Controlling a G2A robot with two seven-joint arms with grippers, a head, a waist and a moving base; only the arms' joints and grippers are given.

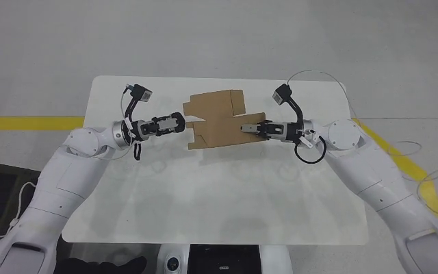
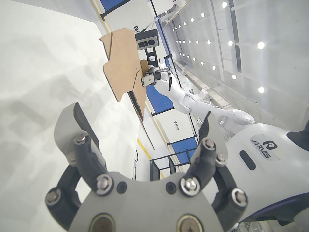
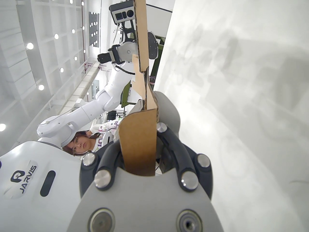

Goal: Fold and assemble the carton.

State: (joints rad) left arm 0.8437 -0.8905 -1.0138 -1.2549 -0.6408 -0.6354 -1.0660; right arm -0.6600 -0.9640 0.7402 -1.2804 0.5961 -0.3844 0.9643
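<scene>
Bench [image 1: 205, 198]: white top with rounded corners, one arm in over it from each side. It shows as a plain white surface in both wrist views, bench [image 2: 43, 61] and bench [image 3: 241, 73].

Carton [image 1: 217, 120]: brown corrugated blank, opened out flat and not formed into a box, with flaps and slits along its edges. It sits over the far-middle part of the bench, between the two hands. It's held up off the surface, not lying on it. The left wrist view shows the carton [image 2: 123, 59] standing clear of the bench. From above it looks roughly level. The right wrist view has the carton [image 3: 138, 141] edge-on, running away from the camera, with one rounded flap bent back toward the lens.

Right hand [image 1: 248, 128]: clenched on the carton's right-side edge and carrying it. In the right wrist view, right hand [image 3: 150, 106] has the board pinched between its fingers [image 3: 169, 112]. In the left wrist view the same right hand [image 2: 149, 77] sits at the board's far edge.

Left hand [image 1: 179, 125]: released, grasping nothing. It is above the bench, near the carton's left edge and pointing at it. In the left wrist view, left hand [image 2: 142, 117] has its fingers [image 2: 84, 126] spread wide, with a clear gap to the board. The right wrist view shows the left hand [image 3: 106, 57] beyond the far end of the carton.
</scene>
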